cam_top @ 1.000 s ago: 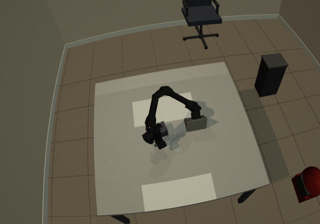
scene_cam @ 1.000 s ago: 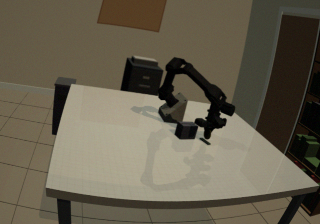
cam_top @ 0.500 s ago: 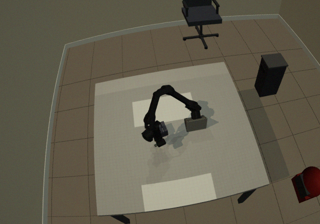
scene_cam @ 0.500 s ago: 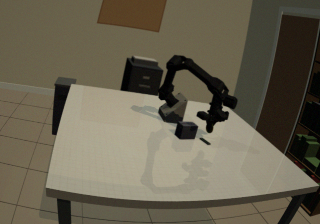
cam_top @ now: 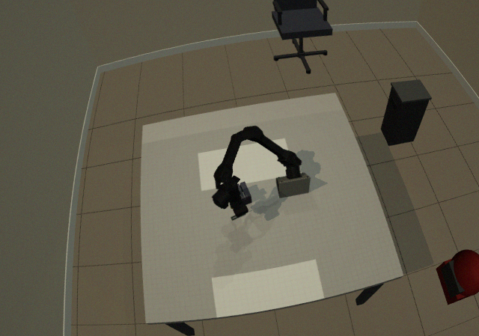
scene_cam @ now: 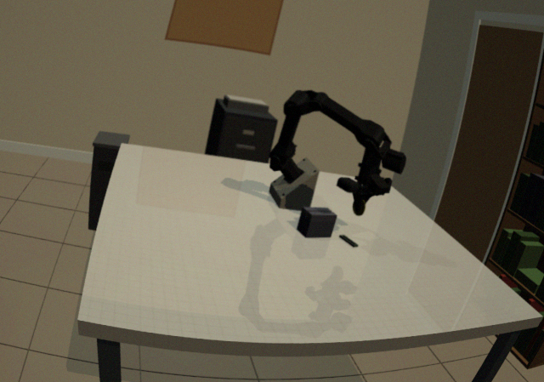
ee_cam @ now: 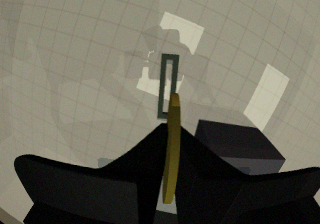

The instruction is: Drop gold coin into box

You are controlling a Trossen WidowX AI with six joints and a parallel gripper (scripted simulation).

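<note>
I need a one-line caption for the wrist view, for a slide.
Black fingers pinch the thin gold coin edge-on, lifted above its dark-green rectangular holder, with the closed grey box alongside.

gripper [scene_cam: 358, 206] raised above table [scene_cam: 175, 254], right of grey box [scene_cam: 316, 222]; holder [scene_cam: 348, 240] below.

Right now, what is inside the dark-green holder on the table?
Nothing: the holder shows only bare table through its open middle. The coin is above it, pinched between the gripper fingers, which leave its lower part uncovered.
</note>
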